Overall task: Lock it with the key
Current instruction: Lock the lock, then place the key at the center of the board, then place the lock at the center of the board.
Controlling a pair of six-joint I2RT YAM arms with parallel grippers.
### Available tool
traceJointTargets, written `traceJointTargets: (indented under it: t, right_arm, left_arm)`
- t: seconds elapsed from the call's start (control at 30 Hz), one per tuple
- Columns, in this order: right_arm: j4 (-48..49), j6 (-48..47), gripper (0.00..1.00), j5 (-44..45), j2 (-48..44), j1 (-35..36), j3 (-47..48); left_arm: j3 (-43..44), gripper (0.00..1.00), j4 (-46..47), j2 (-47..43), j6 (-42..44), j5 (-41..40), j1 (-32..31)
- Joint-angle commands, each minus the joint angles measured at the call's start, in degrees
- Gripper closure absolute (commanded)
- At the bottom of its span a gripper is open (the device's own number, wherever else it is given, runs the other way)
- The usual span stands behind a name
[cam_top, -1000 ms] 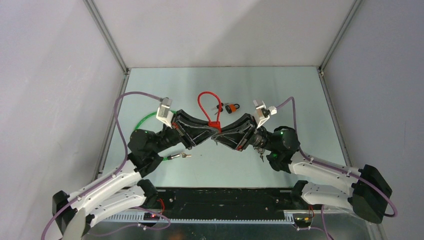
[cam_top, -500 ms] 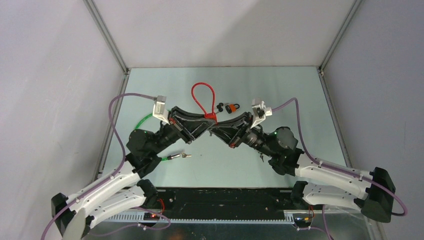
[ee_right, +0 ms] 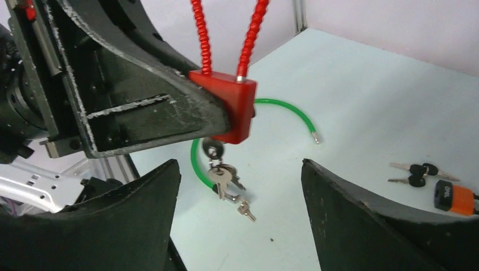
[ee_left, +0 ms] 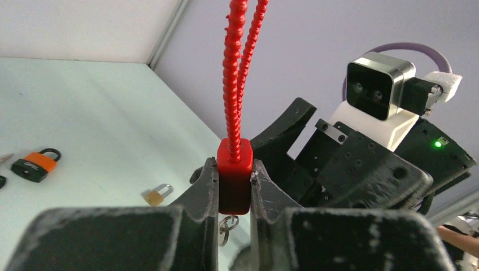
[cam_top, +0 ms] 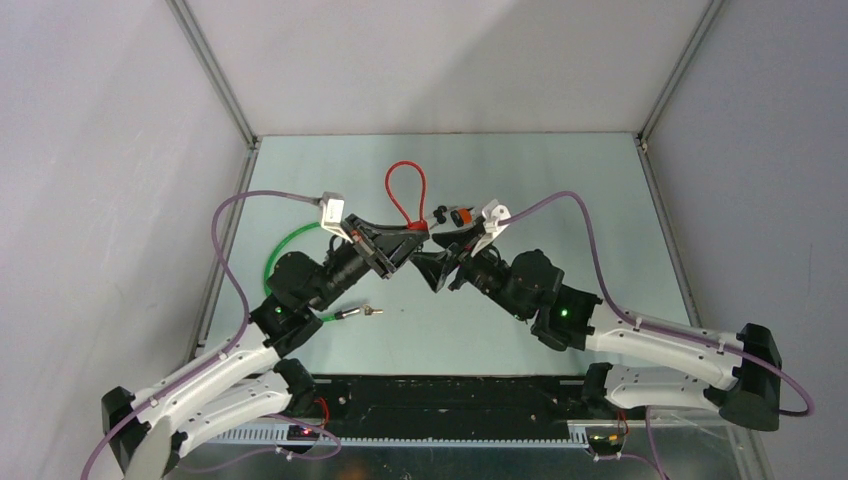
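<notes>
Pale green worktop (cam_top: 600,180) noted below. Left jaws clamped on red plastic body of cable padlock (ee_left: 234,175), held raised over worktop, loop upward. Right jaws set wide apart, just beside lock. Silver key bunch (ee_right: 223,178) hung beneath lock body.

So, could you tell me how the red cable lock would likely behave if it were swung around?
The ribbed red loop sticks out from the lock body unsupported, so it is probably springy, not limp. The keys hang loose beneath and would likely swing.
</notes>
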Motion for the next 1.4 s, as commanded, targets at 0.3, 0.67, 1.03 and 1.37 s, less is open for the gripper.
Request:
traceJointTargets:
  t: [0.3,0.67,1.03,1.37]
  right_arm:
    - [14.4,13.9,0.2,-37.8,-8.0,-15.4,-9.3]
    - [35.5,26.8,0.21,-41.8,-1.1,-15.4,-10.4]
    - [41.9,31.6,0.48,-39.3,3.8,-15.3,-9.6]
    - [46.2,35.5,0.79,-39.9,6.7,-15.3,-9.6]
  left_arm:
    - [5.0,1.0,0.9,-2.0,3.8,6.8,0.0]
    - [7.1,1.0,1.5,-1.9,0.4,12.1,0.0]
    - [6.7,1.0,3.3,-1.4,-1.1,13.5,0.0]
    - [6.3,1.0,3.9,-0.9,-0.9,12.8,0.0]
